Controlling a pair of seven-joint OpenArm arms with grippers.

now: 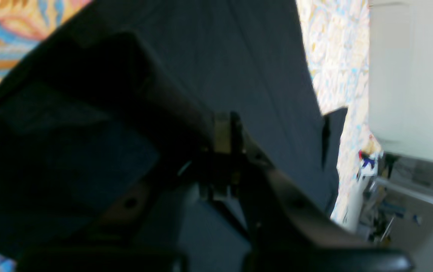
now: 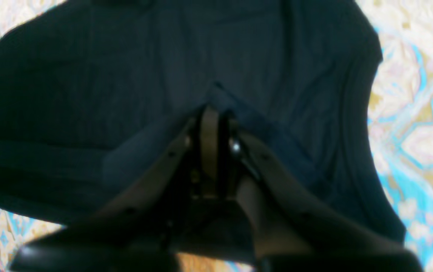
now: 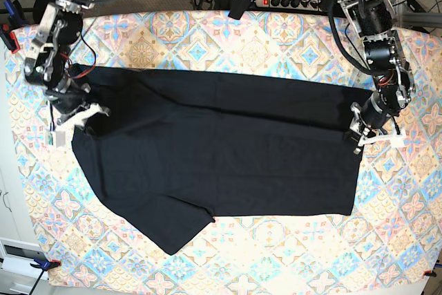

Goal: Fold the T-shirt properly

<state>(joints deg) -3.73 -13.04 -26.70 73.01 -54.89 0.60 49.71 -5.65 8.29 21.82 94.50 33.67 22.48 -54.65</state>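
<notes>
Lying spread across the middle of the bench point(image 3: 276, 253), the plain black short-sleeved cloth T-shirt point(image 3: 221, 157) covers much of the colourful patterned tablecloth point(image 3: 262, 53), with one sleeve pointing toward the near edge. At the shirt's collar end, the left tool point(image 3: 364, 131) is clamped tight on a pinch of the black cloth. At the opposite end, the right tool point(image 3: 88, 117) is raised above the bench with its jaws nearly together; whether it grips the cloth cannot be told.
</notes>
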